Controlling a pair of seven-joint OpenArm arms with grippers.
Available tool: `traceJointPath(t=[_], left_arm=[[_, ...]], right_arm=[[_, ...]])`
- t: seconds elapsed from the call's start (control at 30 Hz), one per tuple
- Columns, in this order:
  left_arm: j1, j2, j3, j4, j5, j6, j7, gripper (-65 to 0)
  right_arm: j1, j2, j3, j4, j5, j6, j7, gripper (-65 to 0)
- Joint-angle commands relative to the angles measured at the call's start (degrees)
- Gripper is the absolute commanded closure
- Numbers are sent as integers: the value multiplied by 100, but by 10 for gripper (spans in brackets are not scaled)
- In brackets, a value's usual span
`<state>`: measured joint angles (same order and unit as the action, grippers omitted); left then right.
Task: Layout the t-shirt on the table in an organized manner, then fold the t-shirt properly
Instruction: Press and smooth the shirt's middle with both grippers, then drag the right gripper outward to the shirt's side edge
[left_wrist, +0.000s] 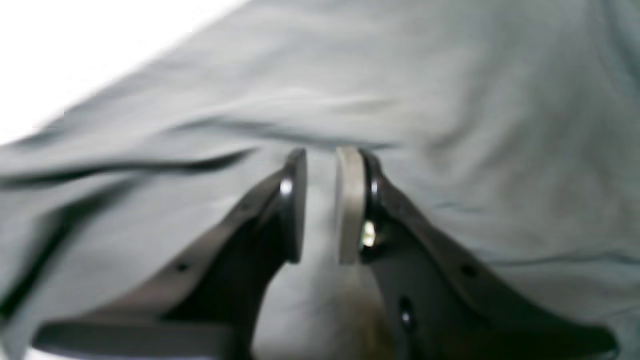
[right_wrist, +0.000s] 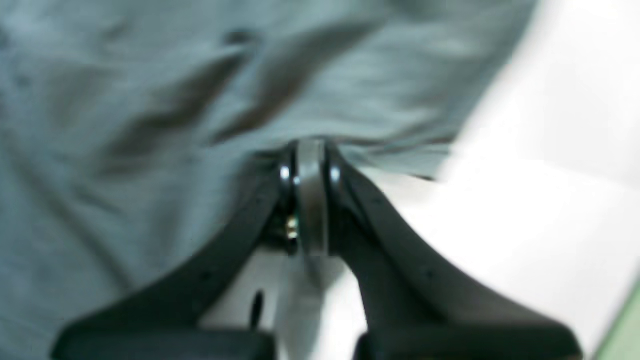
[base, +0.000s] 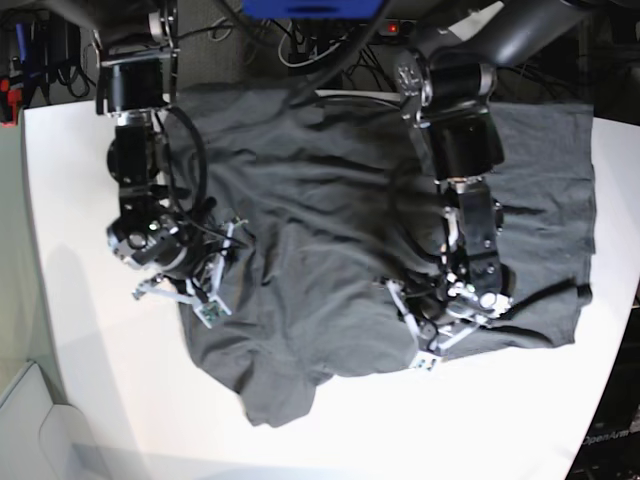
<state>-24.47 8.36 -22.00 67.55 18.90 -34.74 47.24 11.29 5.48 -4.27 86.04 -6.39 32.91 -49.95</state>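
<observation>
The dark grey t-shirt (base: 330, 230) lies spread and wrinkled over the white table (base: 100, 400). My right gripper (base: 205, 305) sits at the shirt's left edge in the base view. In the right wrist view this gripper (right_wrist: 310, 145) is shut, its pads pressed together on the edge of the t-shirt (right_wrist: 125, 100) beside bare table (right_wrist: 550, 200). My left gripper (base: 425, 350) is over the shirt's lower right part. Up close, that gripper (left_wrist: 322, 150) has its jaws a narrow gap apart with nothing in the gap. White table (left_wrist: 60, 50) shows at upper left.
Cables and black equipment (base: 300, 20) crowd the table's back edge. The table's curved edge (base: 40, 330) runs down the left of the base view, with a pale grey surface (base: 25, 420) beyond it. A green strip (right_wrist: 625, 325) shows past the table in the right wrist view.
</observation>
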Motion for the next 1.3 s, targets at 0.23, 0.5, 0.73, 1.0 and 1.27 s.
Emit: traceJointPath(t=[0.23, 0.5, 0.73, 1.0, 1.27], left_arm=[[-133, -172, -29, -526, -57, 15, -553, -108], [-10, -524, -37, -526, -65, 15, -500, -107], [148, -682, -37, -518, -65, 15, -500, -107], [306, -911, -46, -518, -65, 15, -500, -107], [359, -920, -46, -518, -65, 15, -500, -107]], right_arm=[[-729, 178, 142, 1361, 37, -25, -539, 0], [-1195, 151, 449, 939, 63, -25, -187, 0], [-1195, 151, 449, 218, 46, -33, 209, 0], [-1195, 151, 1003, 16, 37, -42, 340, 0], [-1186, 178, 1970, 16, 28, -42, 332, 0]])
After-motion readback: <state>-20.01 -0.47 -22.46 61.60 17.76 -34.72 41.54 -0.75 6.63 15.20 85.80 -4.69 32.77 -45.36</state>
